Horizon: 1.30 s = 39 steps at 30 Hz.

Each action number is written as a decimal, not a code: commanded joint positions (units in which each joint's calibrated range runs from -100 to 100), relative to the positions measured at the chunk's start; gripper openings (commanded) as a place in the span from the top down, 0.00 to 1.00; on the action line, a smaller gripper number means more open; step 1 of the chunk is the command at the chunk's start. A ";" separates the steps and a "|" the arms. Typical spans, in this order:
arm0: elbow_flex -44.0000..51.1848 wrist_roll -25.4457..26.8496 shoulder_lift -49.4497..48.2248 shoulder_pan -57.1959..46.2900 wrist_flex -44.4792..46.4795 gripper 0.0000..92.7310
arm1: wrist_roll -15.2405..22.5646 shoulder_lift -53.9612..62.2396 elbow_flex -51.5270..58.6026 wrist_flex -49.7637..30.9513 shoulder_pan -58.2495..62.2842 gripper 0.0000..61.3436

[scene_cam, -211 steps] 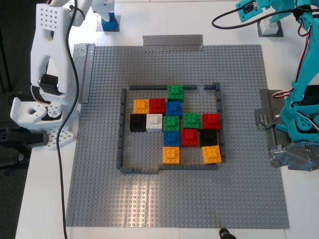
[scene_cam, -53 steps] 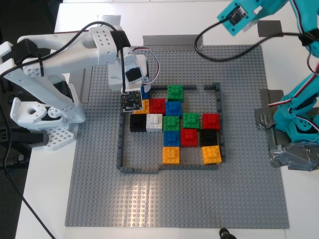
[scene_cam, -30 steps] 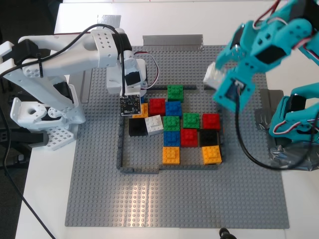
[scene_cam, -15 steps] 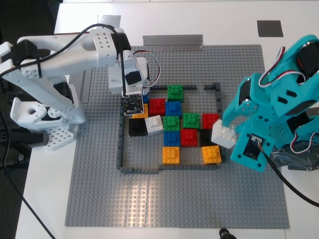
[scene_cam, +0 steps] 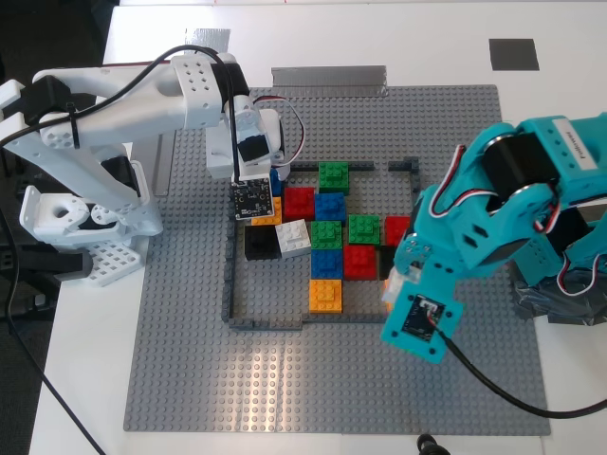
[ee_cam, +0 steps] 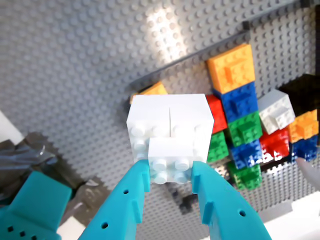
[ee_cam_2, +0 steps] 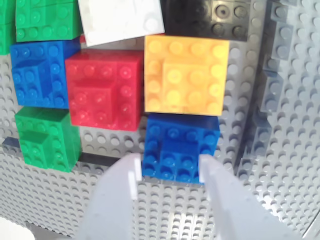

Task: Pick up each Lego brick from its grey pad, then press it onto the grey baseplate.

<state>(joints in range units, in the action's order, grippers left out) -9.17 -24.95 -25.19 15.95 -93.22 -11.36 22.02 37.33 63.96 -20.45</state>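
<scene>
While the white square studded plastic brick (ee_cam: 170,132) hangs pinched between the teal fingers (ee_cam: 127,210) of my first gripper (ee_cam: 170,185), it sits above the large grey studded baseplate (scene_cam: 285,379) near the orange brick (ee_cam: 231,67) at the corner of the low dark-grey frame (scene_cam: 229,275). In the exterior view the teal arm hides that brick almost entirely, so I judge its place from the first wrist view alone.

The small blue square studded brick (ee_cam_2: 180,147) is down on the plate against the orange brick (ee_cam_2: 186,75) inside the frame, with the pale fingers (ee_cam_2: 117,200) of my second gripper (ee_cam_2: 170,187) at either side of it; whether they actually squeeze it I cannot tell.

My worries, as judgements only:
- I grip the white brick by a narrow raised part, so a skewed press could twist it out of the jaws.
- Its studs may not line up with the plate, and forcing it would leave it tilted like the loose white brick (scene_cam: 292,235) already lying askew among the coloured ones.
- Pushing down beside tightly packed neighbours could knock them off their seating.
- Both arms work over one frame and could collide.
</scene>
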 commanded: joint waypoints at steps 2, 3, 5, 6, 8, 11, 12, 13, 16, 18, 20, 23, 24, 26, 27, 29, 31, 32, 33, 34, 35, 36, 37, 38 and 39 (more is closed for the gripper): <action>1.27 0.22 2.53 -0.09 3.88 1.00 | 0.25 4.85 -5.68 3.09 -1.85 0.74; 1.27 0.22 3.56 -0.17 4.20 1.00 | 0.30 5.02 -6.68 4.15 -2.29 0.74; 1.18 0.22 5.71 -0.24 4.53 1.00 | 0.30 5.53 -8.39 6.10 -2.94 0.73; 1.18 0.22 6.74 -0.24 4.85 1.00 | 0.30 5.79 -9.20 6.91 -3.23 0.72; 1.27 0.27 8.54 -0.24 5.67 1.00 | 0.49 6.48 -10.65 8.54 -3.88 0.72; 1.27 1.05 9.74 -0.24 7.46 1.00 | 1.37 7.85 -13.36 11.06 -4.83 0.73; 1.27 1.44 9.74 -0.24 8.27 1.00 | 1.76 8.19 -14.26 11.79 -5.19 0.73; 1.27 1.88 9.74 -0.24 9.25 1.00 | 2.20 8.54 -15.25 12.69 -5.62 0.73; 1.27 4.12 10.08 -0.31 11.44 1.00 | 4.50 8.79 -17.69 15.29 -8.09 0.90; 1.27 5.83 10.43 -0.53 12.09 1.00 | 5.82 8.88 -19.23 17.33 -10.12 0.97; 1.27 7.10 10.51 -1.55 12.09 1.00 | 6.40 9.22 -19.86 18.71 -12.08 1.00; 0.82 9.89 10.86 -3.72 12.34 1.00 | 7.67 9.65 -20.85 19.85 -15.71 1.00; 0.64 10.67 11.28 -4.74 12.75 1.00 | 7.92 9.74 -21.30 19.93 -16.80 1.00; 0.91 12.28 12.31 -7.06 12.91 1.00 | 8.31 9.74 -22.21 19.85 -19.12 1.00; 1.18 13.16 12.92 -8.00 12.91 1.00 | 8.21 9.65 -22.75 19.85 -20.21 1.00; 1.18 15.02 14.20 -9.67 13.48 1.00 | 7.92 9.57 -23.65 19.77 -22.67 1.00; 1.18 16.04 15.06 -10.76 13.56 1.00 | 7.62 9.91 -24.28 19.52 -24.99 1.00; 1.18 16.19 15.32 -10.98 13.56 1.00 | 7.43 10.34 -24.28 19.20 -26.08 1.00; 1.18 16.43 15.49 -11.12 13.56 1.00 | 7.28 10.68 -24.37 19.20 -27.10 1.00; 1.09 16.53 15.49 -11.05 13.32 1.00 | 7.23 11.03 -24.19 19.20 -28.33 1.00; 1.09 16.58 15.49 -10.83 13.15 1.00 | 7.04 11.11 -24.10 19.12 -29.56 1.00; 1.00 16.53 15.40 -10.61 12.91 1.00 | 6.65 11.11 -24.10 19.12 -31.01 1.00; 0.64 16.53 15.23 -10.47 12.91 1.00 | 6.31 11.03 -24.10 19.12 -32.32 1.00; 0.46 16.43 15.06 -10.11 12.91 1.00 | 5.96 10.60 -24.10 18.79 -33.63 1.00; 0.46 16.33 15.06 -9.82 12.91 1.00 | 5.62 10.17 -24.10 18.30 -34.71 1.00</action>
<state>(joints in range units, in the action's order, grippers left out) -9.17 -8.75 -9.47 5.36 -80.00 -4.62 30.22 17.31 83.51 -50.36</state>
